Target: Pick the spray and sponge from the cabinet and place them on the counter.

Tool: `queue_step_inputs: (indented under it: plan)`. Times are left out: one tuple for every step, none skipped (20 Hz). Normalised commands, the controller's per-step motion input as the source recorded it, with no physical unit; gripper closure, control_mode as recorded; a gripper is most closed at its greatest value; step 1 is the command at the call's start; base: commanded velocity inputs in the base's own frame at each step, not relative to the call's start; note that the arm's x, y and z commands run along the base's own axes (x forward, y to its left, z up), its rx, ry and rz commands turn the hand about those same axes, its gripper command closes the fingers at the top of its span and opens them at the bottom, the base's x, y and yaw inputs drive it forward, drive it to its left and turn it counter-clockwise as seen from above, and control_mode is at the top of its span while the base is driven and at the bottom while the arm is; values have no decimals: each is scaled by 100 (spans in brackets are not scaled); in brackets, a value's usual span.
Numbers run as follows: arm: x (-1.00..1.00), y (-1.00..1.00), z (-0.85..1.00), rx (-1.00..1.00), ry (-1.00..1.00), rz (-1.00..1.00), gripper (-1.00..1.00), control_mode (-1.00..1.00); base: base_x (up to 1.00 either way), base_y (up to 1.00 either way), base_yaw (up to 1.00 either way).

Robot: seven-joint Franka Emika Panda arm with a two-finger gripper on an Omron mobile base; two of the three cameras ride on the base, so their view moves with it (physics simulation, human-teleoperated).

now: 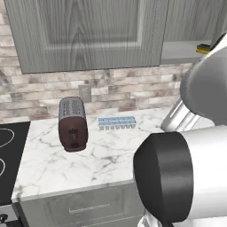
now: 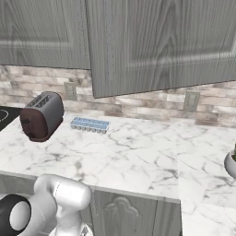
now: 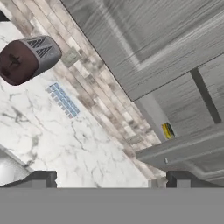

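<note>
Looking across the counter (image 1: pixel 111 155), we see white marble with grey veins running along a brick back wall. A dark red and grey toaster (image 1: pixel 72 124) stands toward the left, and just to its right, near the wall, lies a pale blue ice-cube tray (image 1: pixel 117 123). A black stovetop (image 1: pixel 9 155) sits at the far left edge.

Above hangs the grey wood-grain cabinet (image 1: pixel 88 33). One of its doors stands open on the right, and on the bare inner shelf we spot the sponge (image 1: pixel 203 48), yellow with a dark green top, resting near the shelf's front edge. In the hand view it shows as a small yellow patch inside the open cabinet.

Our gripper (image 3: pixel 109 180) has its two dark fingertips spread wide apart, with nothing between them. It points forward and somewhat down toward the brick wall and counter, well apart from the sponge.
</note>
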Motion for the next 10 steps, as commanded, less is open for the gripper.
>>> queue_step_inputs:
  plan:
    - [19,-6,0,-21,3,-6,-100,-100,0,0,0]
    - [24,-12,0,-20,5,-6,-100,-100,0,0,0]
    - [28,-9,0,-18,8,-6,-100,-100,0,0,0]
    - [32,-4,0,-17,8,-7,-100,-100,0,0,0]
    - [34,-1,0,-17,8,-7,-100,-100,0,0,0]
    - [33,0,0,-17,6,-7,-100,-100,0,0,0]
    - [31,0,0,-16,3,-5,-100,-100,0,0,0]
    - [27,0,0,-15,0,-3,-100,-100,0,0,0]
    - [23,0,0,-14,0,0,-100,-100,0,0,0]
    - [16,0,-9,-17,-3,0,-100,-100,0,0,0]
